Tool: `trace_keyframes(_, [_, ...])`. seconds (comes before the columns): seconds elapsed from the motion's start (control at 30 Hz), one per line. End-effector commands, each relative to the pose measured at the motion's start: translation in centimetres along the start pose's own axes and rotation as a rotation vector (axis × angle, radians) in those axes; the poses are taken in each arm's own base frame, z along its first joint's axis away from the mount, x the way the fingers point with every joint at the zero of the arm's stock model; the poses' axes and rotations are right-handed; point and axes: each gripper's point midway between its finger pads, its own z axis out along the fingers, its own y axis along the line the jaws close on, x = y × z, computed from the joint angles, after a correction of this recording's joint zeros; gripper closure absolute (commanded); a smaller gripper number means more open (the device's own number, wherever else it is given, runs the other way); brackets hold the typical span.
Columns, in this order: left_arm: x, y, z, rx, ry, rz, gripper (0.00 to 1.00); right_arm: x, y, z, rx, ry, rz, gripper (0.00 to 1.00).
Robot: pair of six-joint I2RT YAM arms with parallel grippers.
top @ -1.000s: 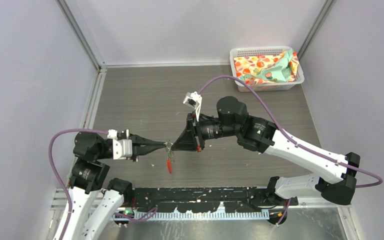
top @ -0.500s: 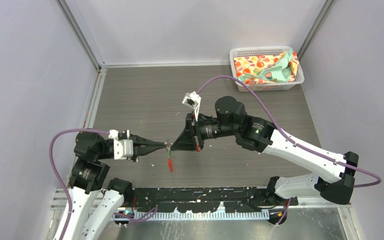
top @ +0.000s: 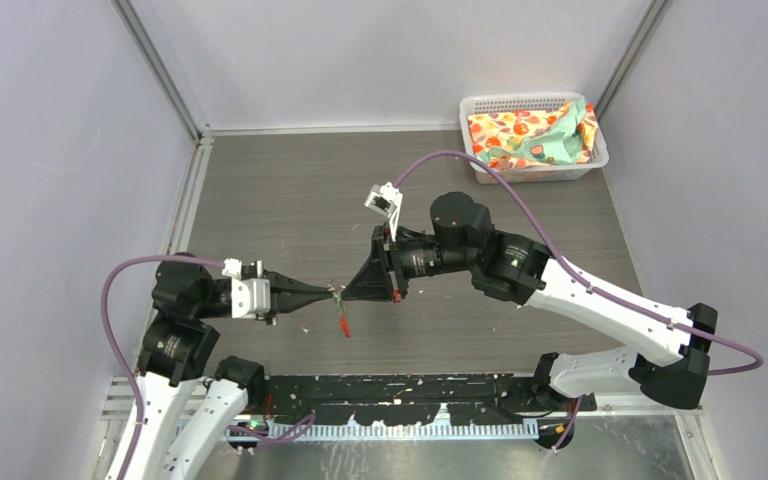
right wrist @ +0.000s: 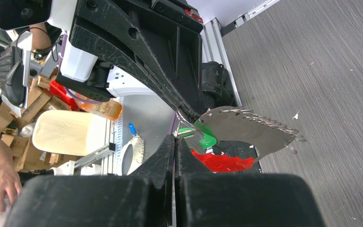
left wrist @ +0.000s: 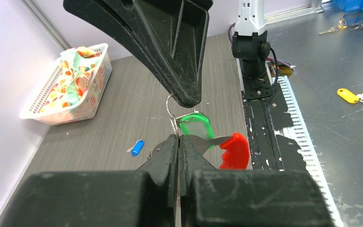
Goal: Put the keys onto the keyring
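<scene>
Left wrist view: the left gripper (left wrist: 178,142) is pinched shut on the thin wire of the keyring (left wrist: 170,111). The wire's loop rises from the gripper's tips to the tip of the right gripper (left wrist: 186,99) just above. The green key (left wrist: 196,126) sits against the wire just beyond the left fingertips; whether it is threaded on cannot be told. The red tag (left wrist: 235,150) hangs to their right. The blue key (left wrist: 137,146) lies on the table (left wrist: 123,109) left of the tips, apart from the keyring. The right gripper's jaws are closed too, but its own body hides what they pinch. From above, the wire is too fine to make out
</scene>
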Motion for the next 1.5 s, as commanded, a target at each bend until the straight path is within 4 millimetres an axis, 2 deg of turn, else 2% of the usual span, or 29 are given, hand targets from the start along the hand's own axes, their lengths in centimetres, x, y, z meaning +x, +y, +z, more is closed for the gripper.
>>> trace_keyframes(0.0, [-1.7, -0.5, -0.1, 0.041, -0.018, 0.038, 1.0, -2.5, 1.1, -0.4, -0.029, -0.075, -0.049, 0.99])
trace_keyframes(0.7, [-1.4, 0.3, 0.0, 0.01, 0.003, 0.012, 1.0, -2.9, 1.3, 0.3, -0.037, -0.034, -0.061, 0.99])
trace_keyframes(1.3, [-1.1, 0.7, 0.0, -0.004, 0.012, -0.01, 1.0, -2.3, 1.5, 1.7, -0.05, 0.026, -0.068, 0.99])
trace_keyframes(1.47, [-1.1, 0.8, 0.0, -0.015, 0.015, -0.013, 1.0, -2.0, 1.3, 1.4, -0.033, 0.029, -0.071, 0.99])
